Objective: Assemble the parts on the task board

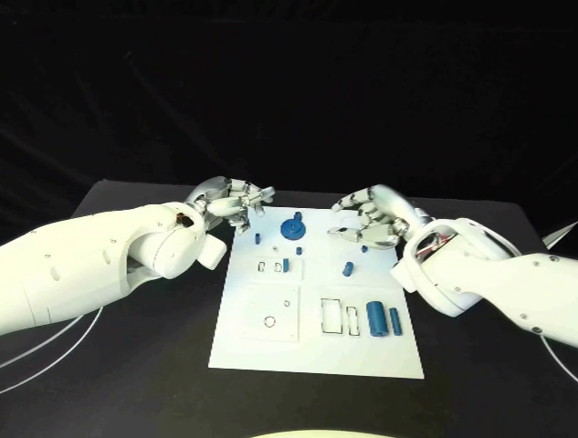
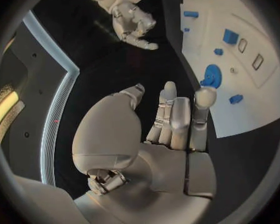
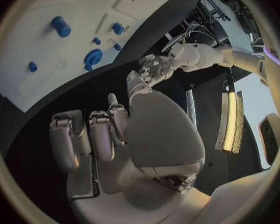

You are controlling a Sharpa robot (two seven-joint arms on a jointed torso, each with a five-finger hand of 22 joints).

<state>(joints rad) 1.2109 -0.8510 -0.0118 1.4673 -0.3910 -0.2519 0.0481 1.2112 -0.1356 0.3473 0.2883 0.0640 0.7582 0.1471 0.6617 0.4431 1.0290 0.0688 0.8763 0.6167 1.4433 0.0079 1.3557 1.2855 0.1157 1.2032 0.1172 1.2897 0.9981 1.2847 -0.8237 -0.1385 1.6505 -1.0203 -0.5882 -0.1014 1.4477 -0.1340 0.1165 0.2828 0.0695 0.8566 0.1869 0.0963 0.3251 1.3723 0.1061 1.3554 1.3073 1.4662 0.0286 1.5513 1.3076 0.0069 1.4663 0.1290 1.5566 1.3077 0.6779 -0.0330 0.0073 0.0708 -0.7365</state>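
The white task board (image 1: 318, 342) lies in the middle of the black table. A round blue part (image 1: 293, 227) stands near its far edge, with small blue pieces (image 1: 348, 268) around it and two blue cylinders (image 1: 384, 319) lying at the board's right side. My left hand (image 1: 236, 201) hovers off the board's far left corner, fingers stretched out (image 2: 171, 119) and holding nothing. My right hand (image 1: 371, 219) hangs at the far right corner, fingers loosely bent (image 3: 96, 134), also holding nothing. The round blue part (image 2: 211, 76) lies just past my left fingertips.
Pale ring lines (image 1: 52, 342) run across the table on both sides of the board. The board holds several outlined slots (image 1: 332, 315) near its front. The table's far edge (image 1: 302, 185) runs just behind both hands.
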